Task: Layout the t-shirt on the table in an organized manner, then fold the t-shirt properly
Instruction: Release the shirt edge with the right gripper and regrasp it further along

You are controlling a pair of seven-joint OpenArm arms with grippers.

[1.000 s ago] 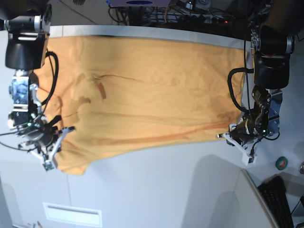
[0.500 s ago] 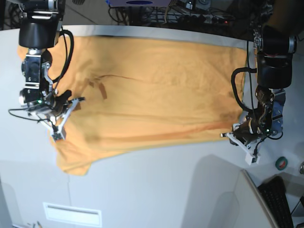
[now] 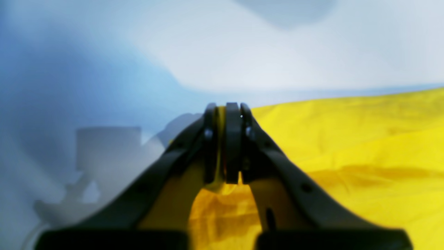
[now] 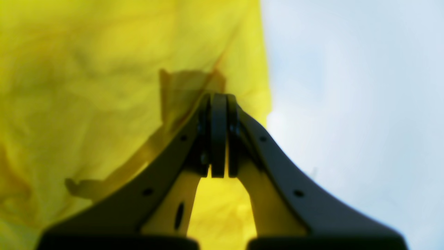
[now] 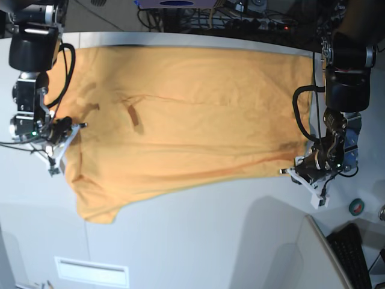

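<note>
The t-shirt lies spread across the far part of the table, reaching nearly from one arm to the other, so the layout step looks well along, though one sleeve hangs toward the near side and a few creases cross the cloth. The left gripper sits low at the shirt's corner on the base view's right, jaws pressed together on a fold of yellow cloth that shows between them in its wrist view; pinning that corner gives the other arm something to pull against. The right gripper is at the opposite edge, jaws closed too, with cloth draped just behind them; whether it pinches the fabric cannot be told from its wrist view. Holding both ends likely serves to tension and flatten the shirt before any fold.
</note>
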